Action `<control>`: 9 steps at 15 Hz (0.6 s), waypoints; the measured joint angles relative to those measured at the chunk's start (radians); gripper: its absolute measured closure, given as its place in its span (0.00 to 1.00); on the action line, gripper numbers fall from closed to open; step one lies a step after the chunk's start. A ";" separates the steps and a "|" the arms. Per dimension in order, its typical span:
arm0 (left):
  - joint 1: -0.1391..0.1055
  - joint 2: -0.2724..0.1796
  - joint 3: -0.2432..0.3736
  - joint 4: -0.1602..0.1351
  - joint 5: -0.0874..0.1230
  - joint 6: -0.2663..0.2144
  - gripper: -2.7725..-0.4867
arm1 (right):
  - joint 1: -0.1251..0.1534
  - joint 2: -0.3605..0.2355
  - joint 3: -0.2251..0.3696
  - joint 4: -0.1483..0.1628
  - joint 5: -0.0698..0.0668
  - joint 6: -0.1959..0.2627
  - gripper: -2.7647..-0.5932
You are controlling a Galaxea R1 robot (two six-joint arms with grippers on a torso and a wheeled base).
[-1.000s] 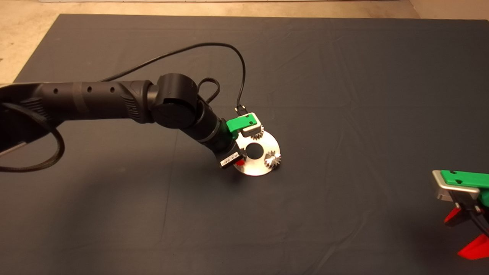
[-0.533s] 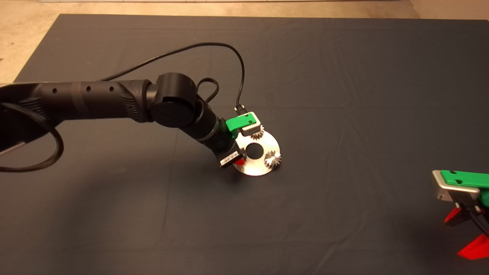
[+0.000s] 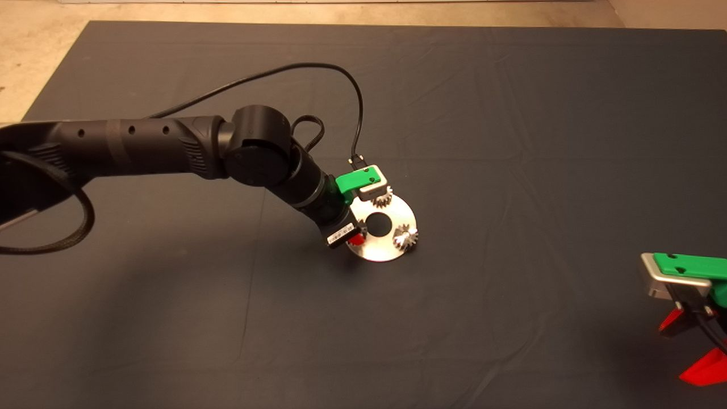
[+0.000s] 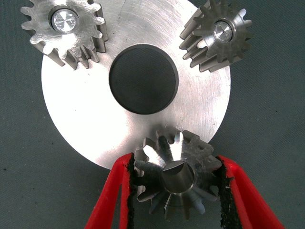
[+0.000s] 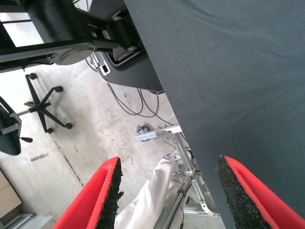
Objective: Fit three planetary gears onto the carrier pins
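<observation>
The right gripper (image 3: 690, 346) waited at the near right corner of the dark mat (image 3: 511, 142), its red fingers (image 5: 107, 195) spread apart and holding nothing; its wrist camera looked past the mat's edge to the floor, where an office chair base (image 5: 40, 107) and some cables (image 5: 136, 102) showed.

Farther in, near the middle of the worktop, lay the silver disc (image 4: 88, 117) with its round central hole (image 4: 143, 78). The left gripper (image 4: 176, 183) had come in from the left and was clenched on one gear (image 4: 174, 174), its black pads (image 4: 224, 186) pressed against the teeth on either side. That gear sat tilted at the disc's near left rim, overlapping the edge, and whether it was seated on a pin could not be made out.

Beyond it, the other two gears were on their pins: one (image 4: 64, 28) at the disc's right side and one (image 4: 217, 33) at its far side, each with a bright pin tip (image 4: 65, 20) showing through the bore.
</observation>
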 joint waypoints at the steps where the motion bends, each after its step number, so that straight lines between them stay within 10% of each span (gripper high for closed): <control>1: 0.000 0.000 -0.003 -0.002 -0.003 0.001 0.84 | 0.000 0.000 0.000 0.000 0.000 0.000 0.59; 9: 0.000 0.000 -0.032 0.007 -0.037 0.003 0.84 | 0.000 0.000 0.000 0.000 0.000 0.000 0.59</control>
